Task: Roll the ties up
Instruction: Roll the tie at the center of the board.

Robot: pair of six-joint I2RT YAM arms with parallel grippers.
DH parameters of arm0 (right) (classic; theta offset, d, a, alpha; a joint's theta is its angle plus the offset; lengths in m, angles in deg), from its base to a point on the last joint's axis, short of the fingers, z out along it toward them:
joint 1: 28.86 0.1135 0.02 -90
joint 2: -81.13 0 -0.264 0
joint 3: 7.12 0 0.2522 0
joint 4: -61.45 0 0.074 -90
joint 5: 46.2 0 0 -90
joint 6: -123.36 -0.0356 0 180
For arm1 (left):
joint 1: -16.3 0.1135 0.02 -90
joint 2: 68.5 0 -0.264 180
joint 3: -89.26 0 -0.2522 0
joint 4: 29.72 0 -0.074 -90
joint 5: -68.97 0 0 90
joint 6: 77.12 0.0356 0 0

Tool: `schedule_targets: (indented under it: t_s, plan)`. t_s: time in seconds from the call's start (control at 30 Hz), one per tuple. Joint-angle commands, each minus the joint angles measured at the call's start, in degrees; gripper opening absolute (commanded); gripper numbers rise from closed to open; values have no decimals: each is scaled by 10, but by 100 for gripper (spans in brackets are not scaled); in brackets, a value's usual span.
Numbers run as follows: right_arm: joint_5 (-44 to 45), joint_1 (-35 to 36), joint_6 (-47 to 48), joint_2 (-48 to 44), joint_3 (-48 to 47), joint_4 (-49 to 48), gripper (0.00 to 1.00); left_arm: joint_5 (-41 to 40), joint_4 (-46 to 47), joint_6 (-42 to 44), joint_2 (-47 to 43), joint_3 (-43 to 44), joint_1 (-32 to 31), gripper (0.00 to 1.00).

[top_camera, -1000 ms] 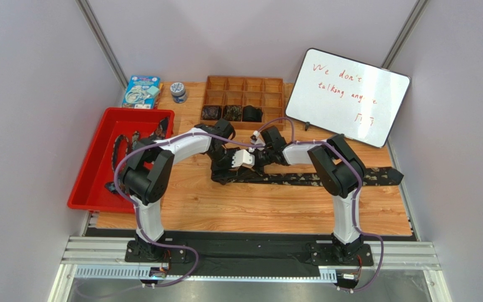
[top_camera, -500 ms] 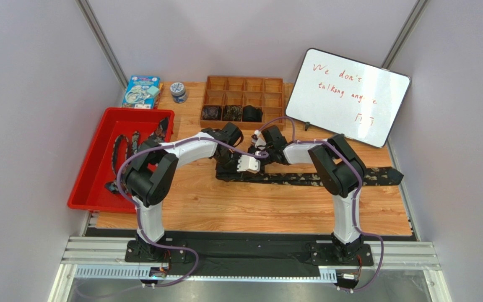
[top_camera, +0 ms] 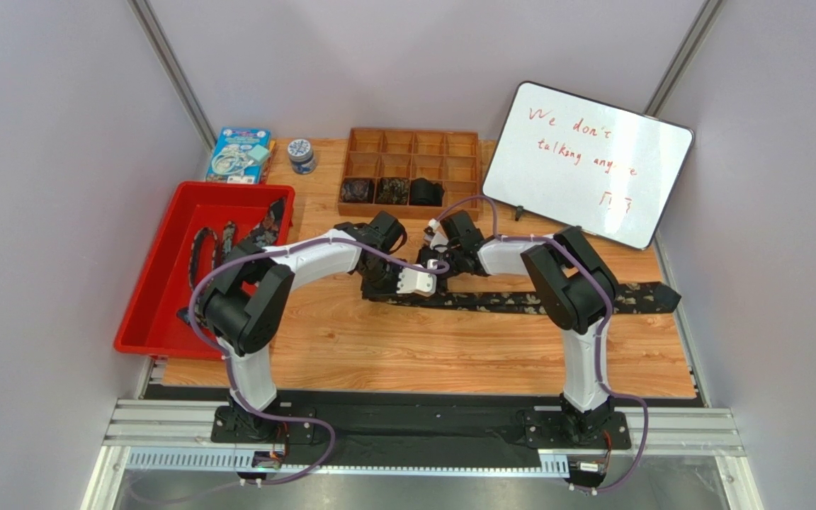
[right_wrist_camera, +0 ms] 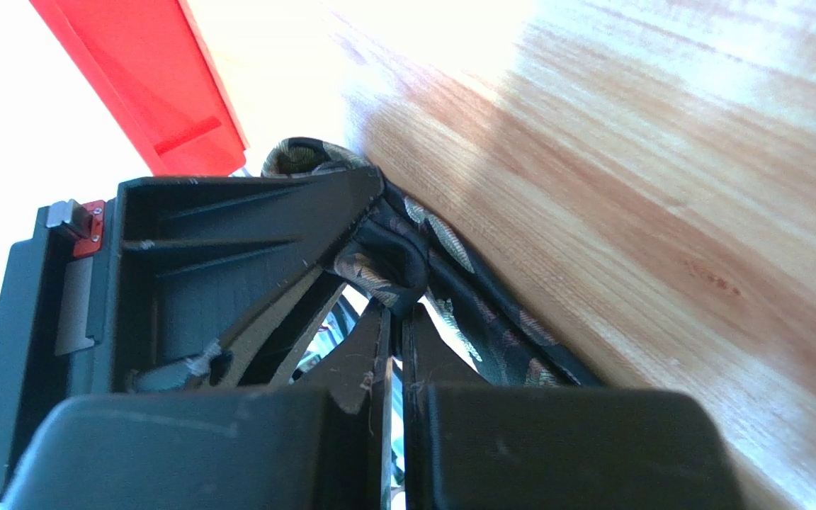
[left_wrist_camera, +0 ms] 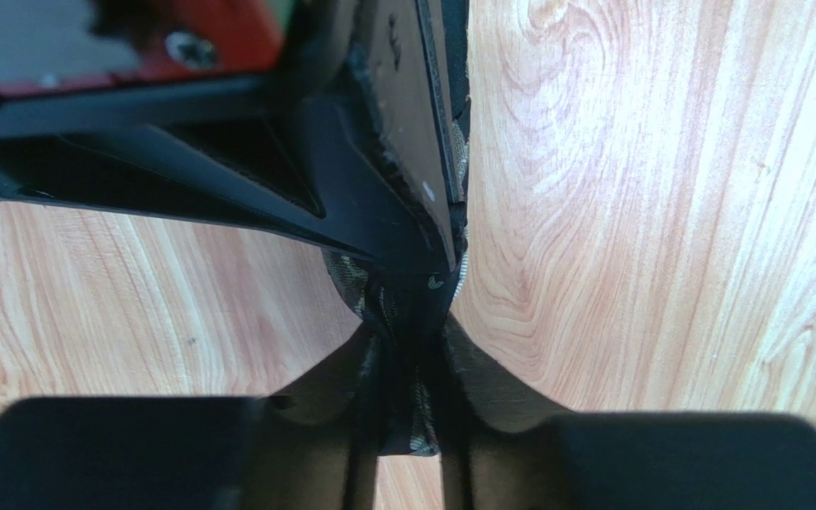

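A tie [top_camera: 487,301] lies stretched across the middle of the wooden table [top_camera: 434,356]. At its left end, the left gripper [left_wrist_camera: 414,356] pinches the fabric. The right gripper [right_wrist_camera: 394,324] sits pressed together alongside. Farther up, coiled ties [top_camera: 391,191] sit in the organizer [top_camera: 412,136].

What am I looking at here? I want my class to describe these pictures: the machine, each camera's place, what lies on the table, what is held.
Two robot arms stand at a wooden table. One picture looks down from above; the other two come from a camera on each wrist. A dark tie lies across the table; more lie in the red tray, rolled ones in the wooden box. The left pincer pinches the tie's end; the right pincer is shut at that end, its hold unclear.
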Motion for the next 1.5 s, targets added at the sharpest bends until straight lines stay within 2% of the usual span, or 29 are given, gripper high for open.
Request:
schedule_targets:
  t_s: [0.0, 0.1, 0.17, 0.2, 0.27, 0.3, 0.47, 0.6, 0.67, 0.7, 0.73, 0.77, 0.8, 0.83, 0.9, 0.93, 1.0, 1.03, 1.13, 1.23, 1.33, 1.37, 1.47]
  plan:
    - [9, 0, 24, 20, -12, 10, 0, -2, -17, 0, 2, -19, 7, 45]
    - [11, -5, 20, 36, -11, 6, 0, 21, -16, -6, -18, -17, 21, 68]
    - [12, -5, 18, 46, -10, 0, 0, 39, -11, -11, -42, -18, 37, 73]
    - [14, -7, 17, 48, -9, -1, 0, 46, -10, -14, -50, -17, 44, 83]
    - [12, -8, 16, 54, -8, -5, 0, 74, -24, -16, -77, -14, 65, 88]
    - [10, -10, 15, 56, -8, -5, 0, 86, -31, -15, -88, -13, 72, 99]
    - [4, -13, 17, 64, -3, -10, 0, 143, 41, -80, -203, -69, 113, 99]
    - [-1, -12, 35, 70, -9, 0, 0, 201, 9, -65, -229, -90, 123, 99]
    - [-6, -12, 43, 75, -15, 7, 0, 185, -33, -59, -203, -70, 121, 100]
    - [-7, -10, 46, 80, -20, 11, 0, 171, -79, -21, -185, -45, 125, 99]
    - [-8, -10, 49, 83, -20, 14, 0, 217, -169, 2, -138, -20, 136, 99]
    - [-10, -8, 48, 83, -19, 9, 0, 227, -190, 9, -122, 17, 153, 99]
    - [-12, -6, 47, 86, -15, 6, 0, 230, -182, -26, -118, 17, 159, 99]
    - [-14, -5, 48, 87, -12, 4, 0, 227, -125, -34, -146, 4, 161, 99]
    - [-19, -2, 47, 89, -8, 0, 0, 212, -43, -46, -199, -72, 155, 99]
    - [-21, -1, 50, 90, -6, 0, 0, 187, 46, -77, -255, -98, 151, 99]
    - [-28, -1, 54, 88, -3, 2, 0, 191, 67, -70, -304, -137, 149, 99]
    - [-28, 0, 55, 86, -1, 2, 0, 185, 102, -93, -348, -150, 150, 99]
    - [-28, 4, 66, 79, 0, 5, 0, 208, 95, -74, -402, -183, 152, 100]
    - [-26, 12, 76, 74, -6, 8, 0, 167, 85, -104, -377, -203, 151, 99]
    - [-27, 15, 74, 78, -9, 5, 0, 175, 23, -72, -315, -149, 151, 99]
    - [-27, 14, 71, 79, -4, 1, 0, 170, 50, -88, -314, -159, 151, 100]
    - [-28, 17, 68, 80, 0, -5, 0, 180, 126, -63, -332, -207, 134, 99]
